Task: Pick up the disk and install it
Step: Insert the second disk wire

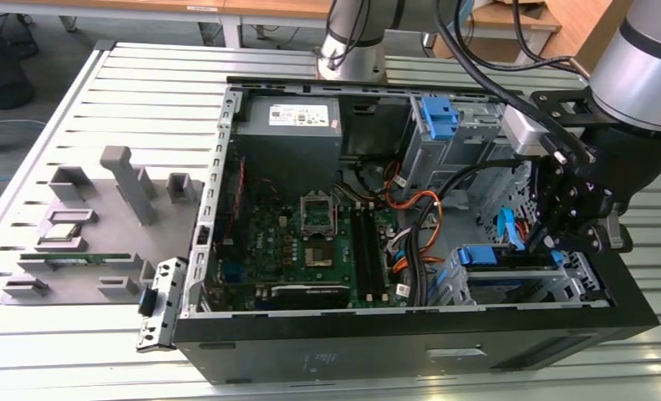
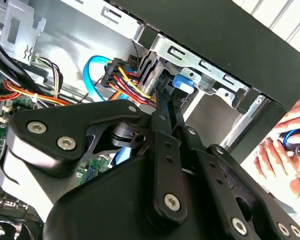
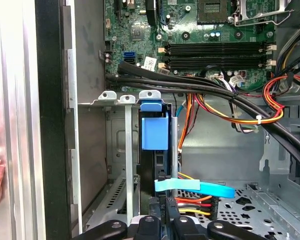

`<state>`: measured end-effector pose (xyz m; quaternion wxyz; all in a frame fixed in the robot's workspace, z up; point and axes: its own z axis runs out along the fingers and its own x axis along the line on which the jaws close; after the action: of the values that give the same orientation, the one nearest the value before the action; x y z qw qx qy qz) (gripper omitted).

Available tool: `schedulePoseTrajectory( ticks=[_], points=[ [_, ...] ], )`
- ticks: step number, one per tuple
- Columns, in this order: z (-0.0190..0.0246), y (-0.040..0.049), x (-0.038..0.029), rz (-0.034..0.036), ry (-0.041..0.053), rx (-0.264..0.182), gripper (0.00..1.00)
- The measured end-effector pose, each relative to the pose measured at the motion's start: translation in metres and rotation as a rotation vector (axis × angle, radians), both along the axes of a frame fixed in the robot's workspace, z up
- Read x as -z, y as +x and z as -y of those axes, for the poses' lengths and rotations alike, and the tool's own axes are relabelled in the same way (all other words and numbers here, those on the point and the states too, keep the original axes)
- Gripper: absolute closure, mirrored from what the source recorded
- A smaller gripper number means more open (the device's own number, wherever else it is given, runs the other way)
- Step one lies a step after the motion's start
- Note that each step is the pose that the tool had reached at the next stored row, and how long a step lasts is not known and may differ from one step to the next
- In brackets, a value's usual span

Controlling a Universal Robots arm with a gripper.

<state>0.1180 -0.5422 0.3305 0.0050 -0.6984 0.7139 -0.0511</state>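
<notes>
First wrist view shows the claw [image 3: 162, 222] nearly closed, seemingly at the top of the disk [image 3: 155, 132] standing in its bay [image 3: 107, 97]; pressing straight inward seems wisest.

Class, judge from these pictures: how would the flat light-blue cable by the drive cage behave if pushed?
Probably floppy: the light-blue cable is a thin flat band that bows in the second wrist view. It looks light, so a push would likely bend it aside. Its end seems plugged in, so it should not slide away.
</notes>
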Motion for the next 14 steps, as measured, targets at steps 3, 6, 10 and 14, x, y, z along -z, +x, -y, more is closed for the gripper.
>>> schedulePoseTrajectory(
  ticks=[3, 6, 10, 14],
  points=[
    [0.0, 0.0, -0.001, 0.0, 0.0015, 0.0, 0.84],
    [0.0, 0.0, -0.0027, -0.0001, 0.0006, 0.0, 0.84],
    [0.0, 0.0, -0.004, 0.0, 0.0007, 0.0, 0.84],
    [0.0, 0.0, -0.0043, 0.0, 0.0011, 0.0, 0.84]
  ],
)
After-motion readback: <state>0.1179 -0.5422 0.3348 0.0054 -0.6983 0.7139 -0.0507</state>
